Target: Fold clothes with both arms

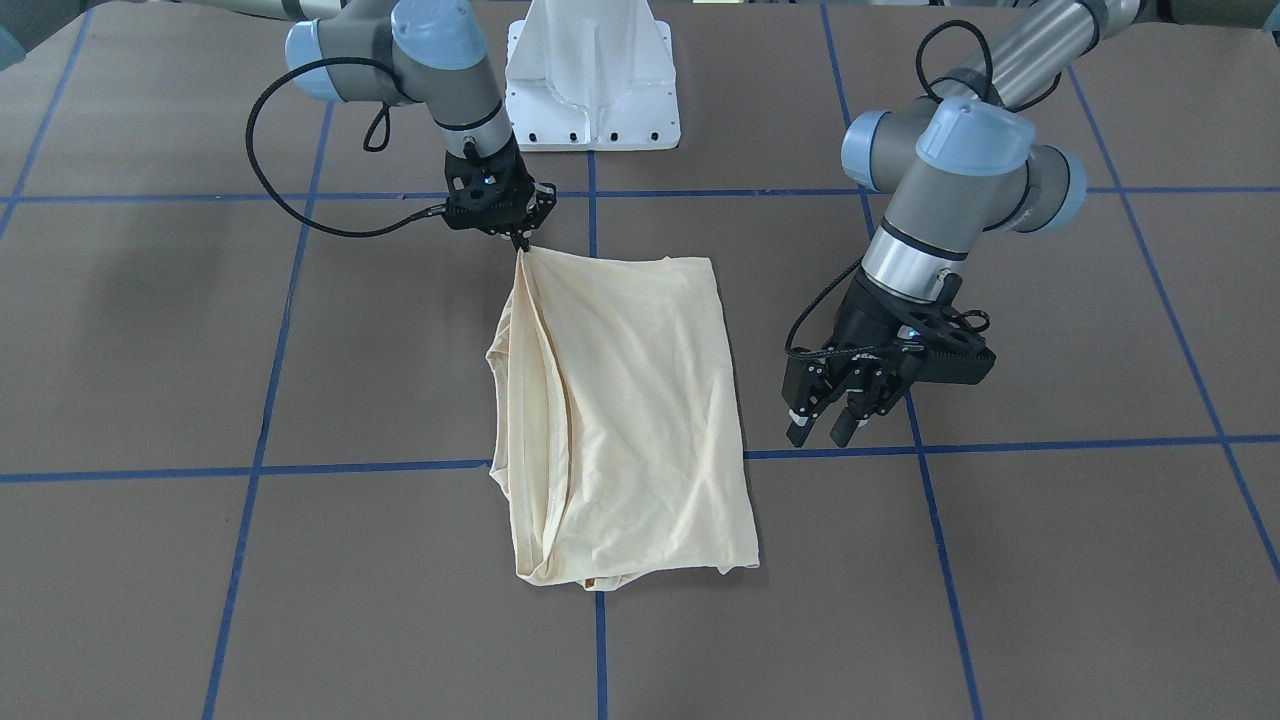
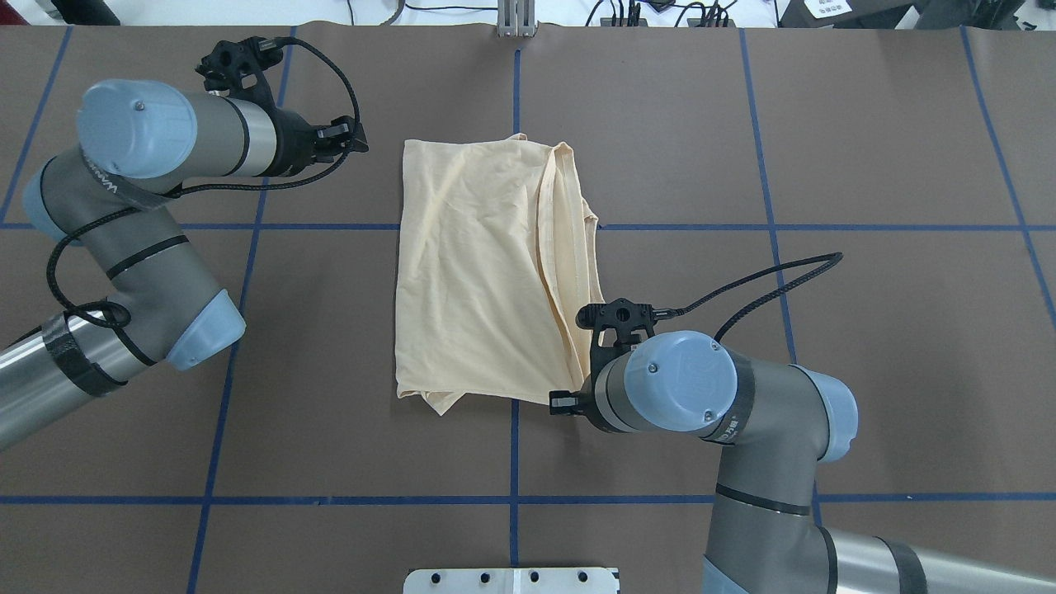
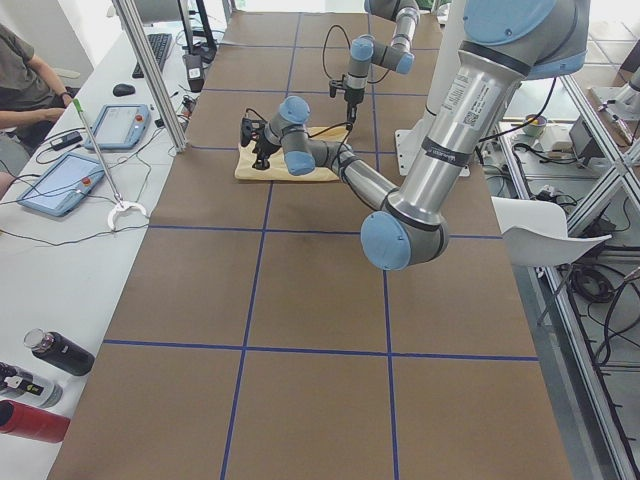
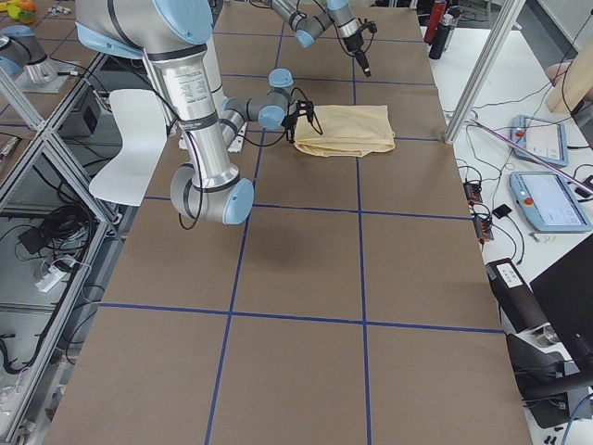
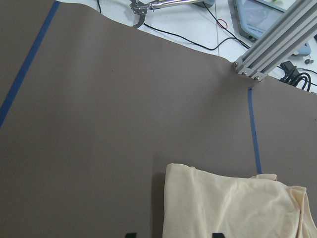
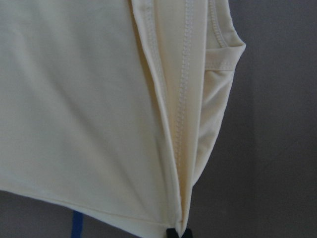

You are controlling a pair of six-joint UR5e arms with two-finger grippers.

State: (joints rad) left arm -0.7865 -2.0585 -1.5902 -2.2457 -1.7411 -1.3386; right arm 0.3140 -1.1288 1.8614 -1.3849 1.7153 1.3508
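Right gripper [image 1: 520, 243] clamped tight on the base-side corner of the folded cream shirt [image 1: 630, 400]. Left gripper [image 1: 820, 430] fingers spread, empty, just beside the shirt over the brown table [image 1: 1050, 520].

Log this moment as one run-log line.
shirt: folded | right gripper: shut on shirt corner | left gripper: open, beside shirt, not touching

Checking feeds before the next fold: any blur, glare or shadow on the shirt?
Front-facing view: sharp, evenly lit, no glare on the shirt. Right wrist view: close, dim, slightly blurred. Left wrist view: clear, shirt cropped at bottom. Side views: shirt small.
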